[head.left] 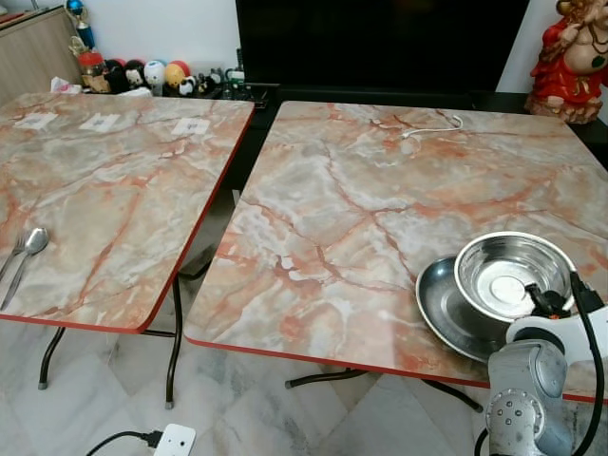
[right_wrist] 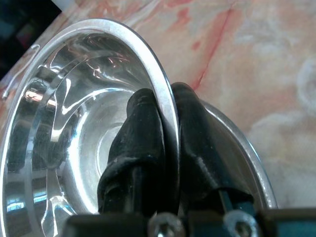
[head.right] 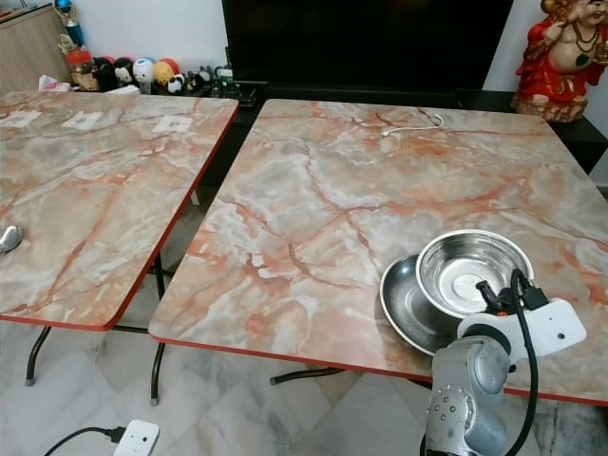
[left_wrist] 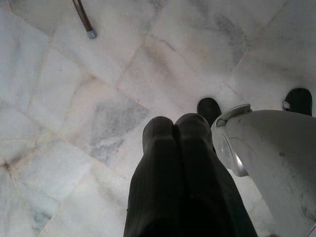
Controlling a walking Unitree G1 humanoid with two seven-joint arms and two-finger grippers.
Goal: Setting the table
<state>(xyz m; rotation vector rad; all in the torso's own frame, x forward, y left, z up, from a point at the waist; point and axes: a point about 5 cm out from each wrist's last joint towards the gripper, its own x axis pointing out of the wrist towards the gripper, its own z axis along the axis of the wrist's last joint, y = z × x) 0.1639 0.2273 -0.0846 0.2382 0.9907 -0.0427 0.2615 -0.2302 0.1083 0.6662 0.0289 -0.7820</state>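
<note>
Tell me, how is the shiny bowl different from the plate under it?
The steel bowl is deep with tall sides; the steel plate is shallow and flat. The bowl sits on top, the plate lies on the marble table. The right gripper pinches the bowl's rim, one finger inside, one outside; the plate is not gripped. Both are round, shiny metal.

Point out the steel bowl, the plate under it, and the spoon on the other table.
steel bowl (head.left: 503, 275), left eye view, on its shiny inner bottom.
plate (head.left: 437, 299), left eye view, on the bare rim left of the bowl.
spoon (head.left: 36, 240), left eye view, on its rounded head, by the left table's near edge.
</note>
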